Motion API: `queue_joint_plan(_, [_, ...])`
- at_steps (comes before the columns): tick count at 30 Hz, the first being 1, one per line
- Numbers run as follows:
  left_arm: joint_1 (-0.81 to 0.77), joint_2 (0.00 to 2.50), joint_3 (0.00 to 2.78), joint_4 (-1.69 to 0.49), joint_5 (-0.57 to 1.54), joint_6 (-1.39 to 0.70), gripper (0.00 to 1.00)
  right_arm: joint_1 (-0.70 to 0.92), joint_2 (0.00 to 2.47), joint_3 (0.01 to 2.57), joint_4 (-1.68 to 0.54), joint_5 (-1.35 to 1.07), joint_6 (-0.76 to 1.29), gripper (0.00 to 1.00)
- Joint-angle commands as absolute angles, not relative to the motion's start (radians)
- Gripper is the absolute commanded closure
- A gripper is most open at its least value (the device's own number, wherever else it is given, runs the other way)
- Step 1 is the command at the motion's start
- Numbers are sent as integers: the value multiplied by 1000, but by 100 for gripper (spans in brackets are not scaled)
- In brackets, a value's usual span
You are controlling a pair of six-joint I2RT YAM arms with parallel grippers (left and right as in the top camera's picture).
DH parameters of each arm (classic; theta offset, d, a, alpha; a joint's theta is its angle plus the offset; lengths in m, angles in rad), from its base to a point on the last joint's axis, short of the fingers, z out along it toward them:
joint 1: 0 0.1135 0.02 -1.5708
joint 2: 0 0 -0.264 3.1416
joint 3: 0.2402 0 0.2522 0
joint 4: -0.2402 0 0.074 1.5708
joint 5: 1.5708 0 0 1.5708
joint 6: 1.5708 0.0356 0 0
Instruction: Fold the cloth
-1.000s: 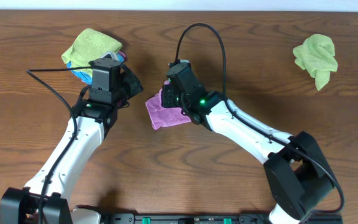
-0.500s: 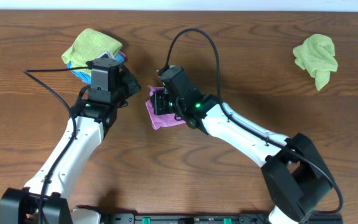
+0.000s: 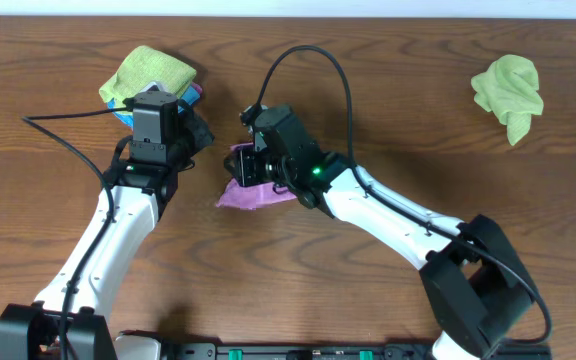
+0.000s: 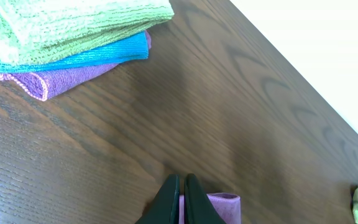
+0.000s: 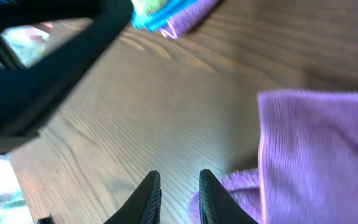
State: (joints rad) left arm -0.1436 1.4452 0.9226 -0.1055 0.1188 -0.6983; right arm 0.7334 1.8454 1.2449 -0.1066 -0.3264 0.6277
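1. Between the fingertips of the right hand (image 5: 178,193) there is only bare wood. Its two fingers stand slightly spread, gripping nothing, well above the surface (image 5: 135,124).
2. Just outside one of those fingers lies the purple cloth (image 5: 316,155). A rumpled edge bunches up against that finger, and the rest spreads away from the hand on the wood.
3. Across from it, the left hand (image 4: 180,198) has its fingers pressed together with nothing visible between them. A corner of the same cloth shows just past its tips, beside them rather than in them.
4. Beyond the left hand sits a stack of folded cloths (image 4: 73,31), green over blue over purple. Well away behind the right hand, a crumpled green cloth (image 3: 508,95) lies alone.
5. The step in hand looks like taking hold of an edge. The cloth is uneven rather than squared, and neither hand grips it, so the fold itself seems barely begun.
6. The next move calls for the right hand to slide sideways until the bunched edge sits between its fingers, then pinch. The left hand would need to spread before it can take the near corner. The edge should then be carried across towards the far side of the cloth, not towards the stack.
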Motion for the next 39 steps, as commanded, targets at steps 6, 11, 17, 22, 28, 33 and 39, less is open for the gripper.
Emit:
queue_joint_plan(6, [-137,1430,934,-109,97,-680,94,686,1850,1275,-99,-292,596,78])
queue_joint_plan(11, [-137,1430,934,-117,97,-680,94,644,1850,1275,-184,-292,516,77])
queue_joint_plan(17, [-128,1430,934,-223,97,-671,83,565,1825,1275,-340,-353,347,60])
queue_joint_plan(22, [-107,1426,934,-285,97,-667,79,572,1824,1275,-446,-395,184,53])
queue_joint_plan(28, [-41,1406,934,-289,99,-649,50,667,1826,1275,-397,-223,177,48])
queue_joint_plan(33, [21,1393,934,-319,132,-649,26,733,1835,1275,-327,-117,178,47])
queue_joint_plan(39, [81,1384,934,-343,215,-650,16,756,1856,1275,-254,-34,178,48])
